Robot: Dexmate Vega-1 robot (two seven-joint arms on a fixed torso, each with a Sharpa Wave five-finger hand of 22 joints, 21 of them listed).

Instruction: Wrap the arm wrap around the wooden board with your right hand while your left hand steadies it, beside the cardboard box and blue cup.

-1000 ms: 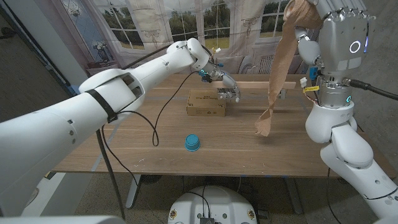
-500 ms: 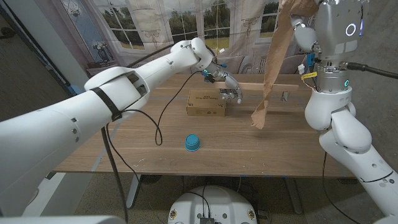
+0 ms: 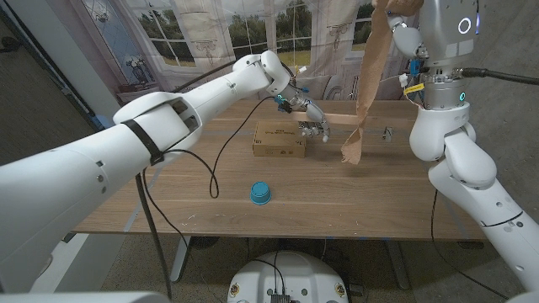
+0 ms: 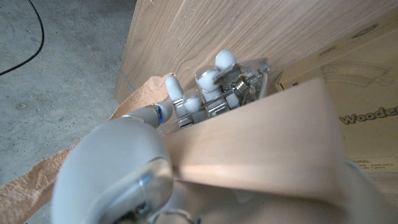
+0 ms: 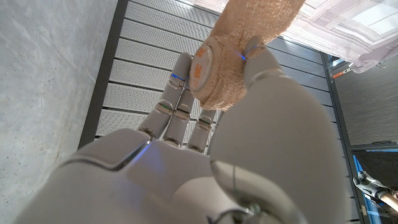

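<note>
The wooden board (image 3: 370, 117) is held above the table's far side. My left hand (image 3: 310, 118) grips its left end; in the left wrist view the fingers (image 4: 208, 93) curl over the board (image 4: 261, 149). My right hand (image 3: 406, 32) is raised high at the right and holds the roll of tan arm wrap (image 5: 217, 74) between thumb and fingers. A long strip of wrap (image 3: 366, 84) hangs from it, crossing in front of the board, its loose end (image 3: 354, 151) just above the table. The cardboard box (image 3: 280, 139) sits beside my left hand, and the blue cup (image 3: 261, 193) stands nearer the front.
A small metal clamp (image 3: 387, 132) stands on the table right of the hanging strip. A black cable (image 3: 210, 168) trails from my left arm across the tabletop. Curtained windows lie behind the table (image 3: 168, 202).
My right hand has moved toward the picture's top with the roll, drawing the strip's loose end up and slightly left. My left hand has stayed on the board.
</note>
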